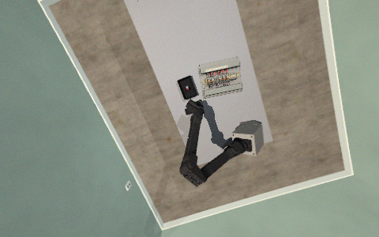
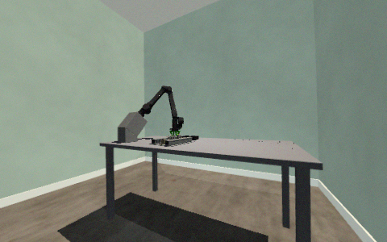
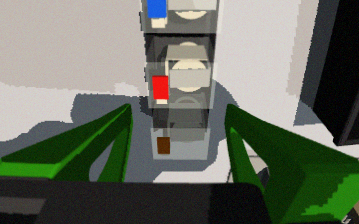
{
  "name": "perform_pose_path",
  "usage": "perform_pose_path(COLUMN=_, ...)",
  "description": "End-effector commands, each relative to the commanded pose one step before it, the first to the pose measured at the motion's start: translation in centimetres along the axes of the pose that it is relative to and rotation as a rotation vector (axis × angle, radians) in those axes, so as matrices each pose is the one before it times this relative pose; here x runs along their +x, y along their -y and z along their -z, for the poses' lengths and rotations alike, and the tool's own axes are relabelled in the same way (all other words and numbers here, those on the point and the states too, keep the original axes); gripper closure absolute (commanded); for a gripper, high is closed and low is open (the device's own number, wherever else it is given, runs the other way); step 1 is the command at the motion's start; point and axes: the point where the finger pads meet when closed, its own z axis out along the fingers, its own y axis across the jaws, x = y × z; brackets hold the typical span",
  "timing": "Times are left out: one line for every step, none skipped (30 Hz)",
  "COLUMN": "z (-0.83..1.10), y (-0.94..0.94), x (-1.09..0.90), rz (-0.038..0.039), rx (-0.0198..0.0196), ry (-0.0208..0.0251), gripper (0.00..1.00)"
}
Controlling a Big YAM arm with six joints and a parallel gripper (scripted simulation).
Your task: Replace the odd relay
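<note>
In the wrist view my gripper (image 3: 178, 112) is open, its green fingers on either side of a line of clear relays standing on the grey table top. The nearest relay (image 3: 180, 142) has a brown button and sits between the fingertips; whether they touch it I cannot tell. Behind it stands a relay with a red button (image 3: 180, 85), then one with a blue button (image 3: 177, 12). A black tray (image 3: 350, 75) (image 1: 181, 83) lies to the right. The relay panel (image 1: 221, 77) (image 2: 172, 141) shows red buttons in its row. The gripper (image 1: 193, 103) (image 2: 175, 133) hangs low over the table.
The arm's grey base box (image 1: 249, 134) (image 2: 131, 127) stands at the table's end. A small red-and-white thing (image 1: 186, 88) shows inside the tray. The table edge (image 2: 205, 155) runs in front of the panel.
</note>
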Motion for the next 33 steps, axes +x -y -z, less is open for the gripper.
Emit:
perform_pose_path(z=0.725, y=0.979, x=-1.428, rz=0.01485, rx=0.03096, ry=0.02603, gripper=0.41)
perform_pose_path(z=0.030, y=0.043, x=-0.047, rz=0.00020, rx=0.00039, ry=0.00026, gripper=0.41)
perform_pose_path(z=0.025, y=0.033, x=-0.037, rz=0.00015, rx=0.00031, ry=0.00019, gripper=0.41)
perform_pose_path(z=0.020, y=0.026, x=-0.029, rz=0.00012, rx=0.00026, ry=0.00015, gripper=0.41)
perform_pose_path(z=0.017, y=0.022, x=-0.024, rz=0.00010, rx=0.00022, ry=0.00013, gripper=0.41)
perform_pose_path(z=0.000, y=0.000, x=0.000, rz=0.00000, rx=0.00000, ry=0.00000, gripper=0.41)
perform_pose_path(z=0.000, y=0.000, x=0.000, rz=0.00000, rx=0.00000, ry=0.00000, gripper=0.41)
perform_pose_path(z=0.014, y=0.019, x=-0.021, rz=0.00009, rx=0.00019, ry=0.00011, gripper=0.41)
perform_pose_path(z=0.012, y=0.016, x=-0.018, rz=0.00007, rx=0.00016, ry=0.00009, gripper=0.41)
perform_pose_path(z=0.010, y=0.012, x=-0.013, rz=0.00005, rx=0.00011, ry=0.00006, gripper=0.41)
perform_pose_path(z=0.008, y=0.003, x=-0.003, rz=-0.00005, rx=-0.00002, ry=-0.00006, gripper=0.41)
perform_pose_path(z=0.005, y=-0.010, x=0.009, rz=-0.00018, rx=-0.00020, ry=-0.00022, gripper=0.41)
perform_pose_path(z=0.003, y=-0.023, x=0.023, rz=-0.00033, rx=-0.00039, ry=-0.00039, gripper=0.41)
perform_pose_path(z=0.000, y=-0.032, x=0.033, rz=-0.00043, rx=-0.00052, ry=-0.00052, gripper=0.41)
perform_pose_path(z=-0.002, y=-0.036, x=0.039, rz=-0.00049, rx=-0.00061, ry=-0.00060, gripper=0.41)
perform_pose_path(z=-0.005, y=-0.034, x=0.038, rz=-0.00049, rx=-0.00060, ry=-0.00059, gripper=0.41)
perform_pose_path(z=-0.007, y=-0.030, x=0.035, rz=-0.00046, rx=-0.00057, ry=-0.00055, gripper=0.41)
perform_pose_path(z=-0.006, y=-0.025, x=0.030, rz=-0.00039, rx=-0.00048, ry=-0.00047, gripper=0.41)
perform_pose_path(z=-0.005, y=-0.021, x=0.025, rz=-0.00033, rx=-0.00041, ry=-0.00040, gripper=0.41)
perform_pose_path(z=-0.004, y=-0.018, x=0.022, rz=-0.00028, rx=-0.00035, ry=-0.00034, gripper=0.41)
perform_pose_path(z=-0.003, y=-0.015, x=0.018, rz=-0.00024, rx=-0.00030, ry=-0.00029, gripper=0.41)
perform_pose_path(z=-0.003, y=-0.013, x=0.016, rz=-0.00020, rx=-0.00025, ry=-0.00025, gripper=0.41)
perform_pose_path(z=0.000, y=0.000, x=0.000, rz=0.00000, rx=0.00000, ry=0.00000, gripper=0.41)
perform_pose_path(z=0.000, y=0.000, x=0.000, rz=0.00000, rx=0.00000, ry=0.00000, gripper=0.41)
perform_pose_path(z=-0.003, y=-0.011, x=0.013, rz=-0.00017, rx=-0.00022, ry=-0.00021, gripper=0.41)
perform_pose_path(z=-0.002, y=-0.009, x=0.011, rz=-0.00015, rx=-0.00018, ry=-0.00018, gripper=0.41)
perform_pose_path(z=-0.002, y=-0.008, x=0.010, rz=-0.00012, rx=-0.00016, ry=-0.00015, gripper=0.41)
perform_pose_path(z=-0.002, y=-0.007, x=0.008, rz=-0.00011, rx=-0.00013, ry=-0.00013, gripper=0.41)
perform_pose_path(z=-0.001, y=-0.006, x=0.007, rz=-0.00009, rx=-0.00011, ry=-0.00011, gripper=0.41)
perform_pose_path(z=-0.001, y=-0.005, x=0.006, rz=-0.00008, rx=-0.00010, ry=-0.00009, gripper=0.41)
perform_pose_path(z=-0.001, y=-0.004, x=0.005, rz=-0.00007, rx=-0.00008, ry=-0.00008, gripper=0.41)
perform_pose_path(z=-0.001, y=-0.004, x=0.004, rz=-0.00006, rx=-0.00007, ry=-0.00007, gripper=0.41)
perform_pose_path(z=-0.001, y=-0.003, x=0.004, rz=-0.00005, rx=-0.00006, ry=-0.00006, gripper=0.41)
